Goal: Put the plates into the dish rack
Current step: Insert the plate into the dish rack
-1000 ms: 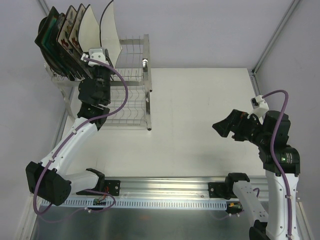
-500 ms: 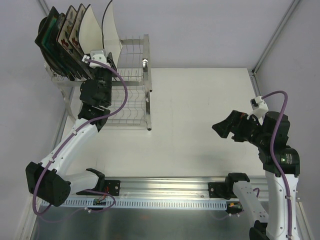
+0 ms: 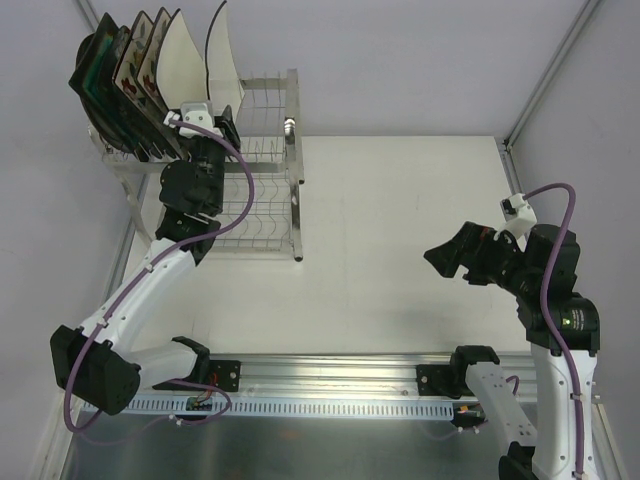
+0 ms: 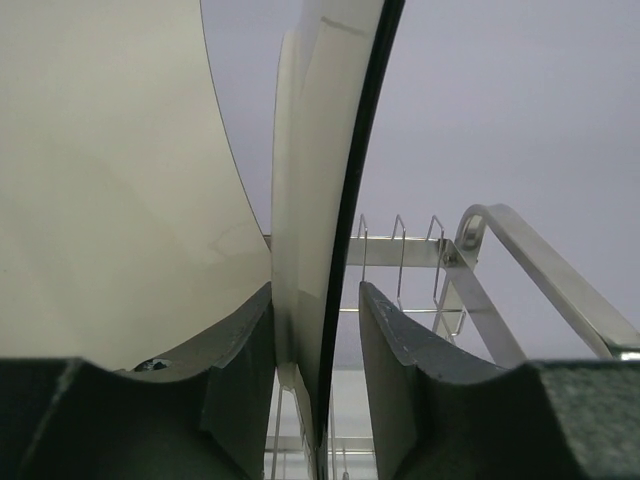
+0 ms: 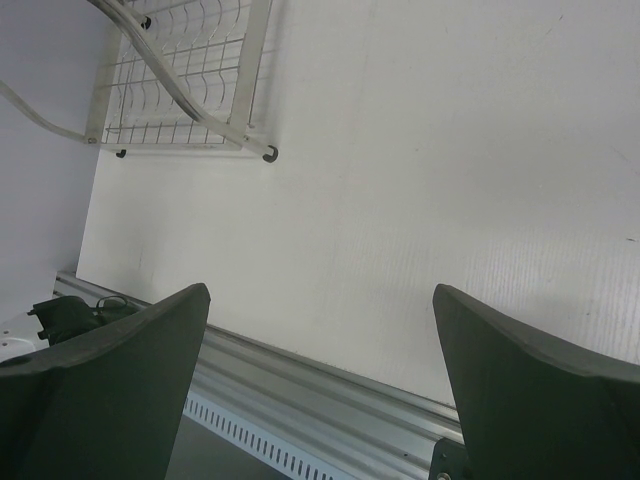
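Observation:
The dish rack point(image 3: 270, 215) stands at the far left. Several plates stand on edge in its upper tier: the teal-centred dark one point(image 3: 92, 70), the flowered cream one point(image 3: 140, 60), the plain white one point(image 3: 180, 55) and the square-cornered cream plate with dark rim point(image 3: 222, 55). My left gripper point(image 3: 215, 125) sits at the square plate's lower edge. In the left wrist view point(image 4: 316, 290) its jaws straddle the square plate point(image 4: 310, 150): the left finger lies against it and the right finger stands a small gap off. The white plate point(image 4: 100, 150) is beside it. My right gripper point(image 3: 440, 255) is open and empty above the table.
The white table point(image 3: 400, 200) stretches right of the rack. A metal rail point(image 3: 330, 375) runs along the near edge. The right wrist view shows the rack's lower tier point(image 5: 180, 60) far off. Grey walls close in behind and to the left.
The square plate has tipped a little more upright in the rack, and my left gripper has shifted slightly with it. The right arm has barely moved.

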`<state>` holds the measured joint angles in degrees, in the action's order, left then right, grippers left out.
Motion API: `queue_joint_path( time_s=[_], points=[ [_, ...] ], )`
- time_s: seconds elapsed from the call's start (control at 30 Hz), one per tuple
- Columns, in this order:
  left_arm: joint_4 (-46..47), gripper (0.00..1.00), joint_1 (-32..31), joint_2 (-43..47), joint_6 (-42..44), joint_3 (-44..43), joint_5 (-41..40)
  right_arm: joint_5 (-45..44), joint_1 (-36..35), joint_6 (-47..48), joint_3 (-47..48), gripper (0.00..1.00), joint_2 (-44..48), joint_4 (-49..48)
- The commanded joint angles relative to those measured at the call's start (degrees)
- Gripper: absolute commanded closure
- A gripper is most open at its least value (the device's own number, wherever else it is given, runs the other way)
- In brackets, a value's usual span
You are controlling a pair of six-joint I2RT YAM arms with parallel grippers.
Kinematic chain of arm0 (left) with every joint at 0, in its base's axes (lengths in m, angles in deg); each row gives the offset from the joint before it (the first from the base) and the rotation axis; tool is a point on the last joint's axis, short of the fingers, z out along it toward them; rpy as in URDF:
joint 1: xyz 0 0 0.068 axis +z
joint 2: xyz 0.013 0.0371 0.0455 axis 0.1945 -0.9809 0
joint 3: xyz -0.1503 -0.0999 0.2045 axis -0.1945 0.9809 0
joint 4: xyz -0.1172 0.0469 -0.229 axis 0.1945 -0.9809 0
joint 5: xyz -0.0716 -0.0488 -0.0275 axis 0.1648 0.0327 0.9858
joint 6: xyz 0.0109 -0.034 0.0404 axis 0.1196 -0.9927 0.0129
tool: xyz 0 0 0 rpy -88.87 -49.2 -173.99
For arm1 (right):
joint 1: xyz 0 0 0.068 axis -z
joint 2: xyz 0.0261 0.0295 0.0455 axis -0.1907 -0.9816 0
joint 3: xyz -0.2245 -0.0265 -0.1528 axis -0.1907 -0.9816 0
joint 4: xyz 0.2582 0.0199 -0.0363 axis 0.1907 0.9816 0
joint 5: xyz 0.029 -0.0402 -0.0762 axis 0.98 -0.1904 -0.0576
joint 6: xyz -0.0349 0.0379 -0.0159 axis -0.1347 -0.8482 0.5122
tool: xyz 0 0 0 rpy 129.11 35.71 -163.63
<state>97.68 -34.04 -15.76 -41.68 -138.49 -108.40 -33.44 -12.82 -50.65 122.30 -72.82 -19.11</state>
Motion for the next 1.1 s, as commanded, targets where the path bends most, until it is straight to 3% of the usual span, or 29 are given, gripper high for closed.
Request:
queue_joint_path(
  time_s=[0.0,0.23,0.53,1.07],
  points=[
    [-0.81,0.6,1.21,3.35,0.91,1.12,-5.84,-0.56,-0.55,0.74,0.13,0.0,0.62,0.04],
    [-1.33,0.56,1.3,4.67,0.91,1.47,-7.07,-0.47,-0.64,0.65,0.05,0.0,0.71,-0.13],
    [-1.6,0.63,1.3,4.32,0.39,0.77,-8.13,-0.64,-0.72,0.3,-0.3,0.0,1.06,-0.04],
    [-1.6,0.52,1.21,5.46,-0.67,0.94,-12.08,-0.56,-0.9,0.56,-0.39,0.01,0.71,-0.39]
  ],
)
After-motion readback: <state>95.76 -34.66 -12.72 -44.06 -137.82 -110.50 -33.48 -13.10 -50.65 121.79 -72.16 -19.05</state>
